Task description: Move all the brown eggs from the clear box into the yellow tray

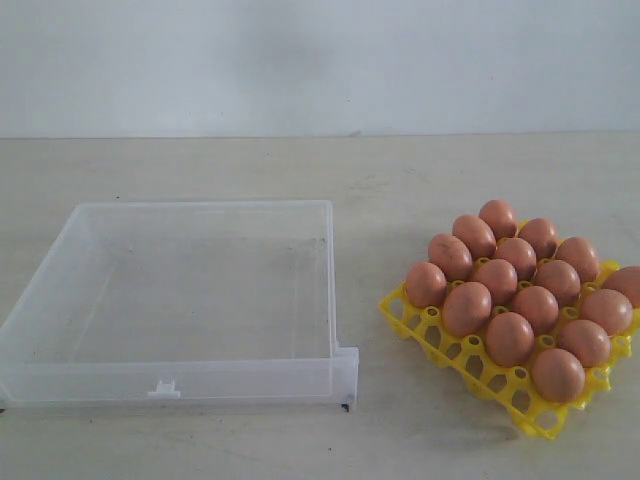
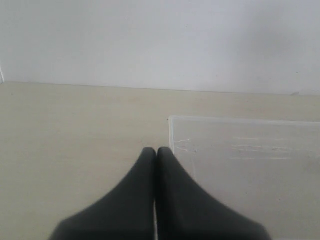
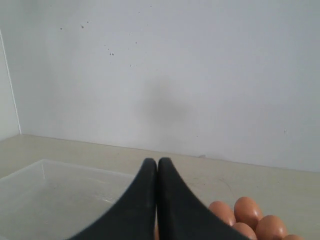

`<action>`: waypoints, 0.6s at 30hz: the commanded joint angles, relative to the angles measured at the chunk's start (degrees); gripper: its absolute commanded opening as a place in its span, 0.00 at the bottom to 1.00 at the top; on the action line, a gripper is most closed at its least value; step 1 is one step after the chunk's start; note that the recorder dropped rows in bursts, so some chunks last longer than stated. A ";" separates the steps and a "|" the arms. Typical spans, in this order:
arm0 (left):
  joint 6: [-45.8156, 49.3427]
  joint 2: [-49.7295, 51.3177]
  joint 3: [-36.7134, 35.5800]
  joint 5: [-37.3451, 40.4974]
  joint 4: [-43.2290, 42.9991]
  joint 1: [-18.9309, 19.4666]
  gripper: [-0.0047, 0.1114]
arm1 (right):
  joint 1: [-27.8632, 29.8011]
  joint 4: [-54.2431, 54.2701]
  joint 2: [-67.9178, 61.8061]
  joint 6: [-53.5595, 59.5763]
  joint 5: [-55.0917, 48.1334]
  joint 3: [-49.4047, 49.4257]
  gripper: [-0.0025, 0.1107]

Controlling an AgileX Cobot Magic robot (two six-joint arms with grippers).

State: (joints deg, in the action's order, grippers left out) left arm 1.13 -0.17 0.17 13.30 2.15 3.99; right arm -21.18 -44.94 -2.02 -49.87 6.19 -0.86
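**Eggs.** The brown eggs (image 1: 535,309) all sit in the yellow tray (image 1: 402,318), one per cup, packed in close rows with neighbours touching or nearly so. I count roughly fifteen; the far rows overlap too much for a firm figure. None lies loose on the table (image 1: 400,180). The right wrist view shows a few of the same eggs (image 3: 247,210) at the edge of its picture.

**Tray.** It rests flat on the table, set at an angle, to the right of the box and apart from it. Its front row of cups appears unfilled.

**Box.** The clear box (image 1: 190,382) stands to the left, open-topped, and no egg is visible through its floor or walls. The left wrist view shows a corner of the box (image 2: 240,150), also bare.

**Grippers.** The left gripper (image 2: 156,150) has its jaws pressed together with nothing between them. The right gripper (image 3: 157,161) is likewise closed tight and empty-handed. Neither arm appears in the exterior view.

**Finding.** On this evidence the transfer is judged complete. No egg is left to move, and no further step appears outstanding.
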 commanded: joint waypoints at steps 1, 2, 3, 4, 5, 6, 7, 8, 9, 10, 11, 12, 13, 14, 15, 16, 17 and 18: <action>0.03 0.17 -0.17 0.00 -0.12 0.05 0.00 | 0.01 2.08 0.14 2.38 0.04 0.16 0.02; 0.03 0.17 -0.17 0.00 -0.12 0.05 0.00 | 0.01 2.08 0.14 2.26 0.04 0.16 0.02; 0.03 0.17 -0.17 0.00 -0.12 0.05 0.00 | 0.01 2.08 0.14 2.26 0.04 0.16 0.02; 0.03 0.17 -0.17 0.00 -0.12 0.05 0.00 | 0.01 2.08 0.14 2.26 0.04 0.16 0.02; 0.03 0.17 -0.17 0.00 -0.12 0.05 0.00 | 0.01 2.08 0.14 2.26 0.04 0.16 0.02; 0.03 0.17 -0.17 0.00 -0.12 0.05 0.00 | 0.01 2.08 0.14 2.26 -0.10 0.16 0.02; 0.03 0.17 -0.17 0.00 -0.12 0.05 0.00 | 0.01 2.29 0.14 2.26 -0.48 0.16 0.02; 0.03 0.17 -0.17 0.00 -0.12 0.05 0.00 | 0.01 3.36 0.14 2.68 -0.47 0.16 0.02; 0.03 0.17 -0.17 0.00 -0.12 0.05 0.00 | 0.01 4.92 0.14 4.72 -0.62 0.16 0.02; 0.03 0.17 -0.17 0.00 -0.12 0.05 0.00 | 0.01 7.37 0.14 7.17 -0.88 0.16 0.02; 0.03 0.17 -0.17 0.00 -0.12 0.05 0.00 | 0.01 11.03 0.14 11.05 -0.88 0.16 0.02; 0.03 0.17 -0.17 0.00 -0.12 0.05 0.00 | 0.01 14.94 0.14 15.05 -0.88 0.16 0.02; 0.03 0.17 -0.17 0.00 -0.12 0.05 0.00 | 0.01 18.90 0.14 18.13 -0.90 0.16 0.02; 0.03 0.17 -0.17 0.00 -0.12 0.05 0.00 | 0.01 22.52 0.14 22.07 -0.90 0.16 0.02; 0.03 0.17 -0.17 0.00 -0.12 0.05 0.00 | 0.01 25.35 0.14 25.43 -1.01 0.16 0.02; 0.03 0.17 -0.17 0.00 -0.12 0.05 0.00 | 0.01 27.08 0.14 27.96 -1.12 0.16 0.02; 0.03 0.17 -0.17 0.00 -0.12 0.05 0.00 | 0.01 29.05 0.14 30.04 -1.30 0.16 0.02; 0.03 0.17 -0.17 0.00 -0.12 0.05 0.00 | 0.01 29.72 0.14 31.34 -1.54 0.16 0.02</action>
State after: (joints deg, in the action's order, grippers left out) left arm 1.13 -0.17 0.17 13.30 2.15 3.99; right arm -21.18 -20.51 -2.02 -25.37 5.40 -0.86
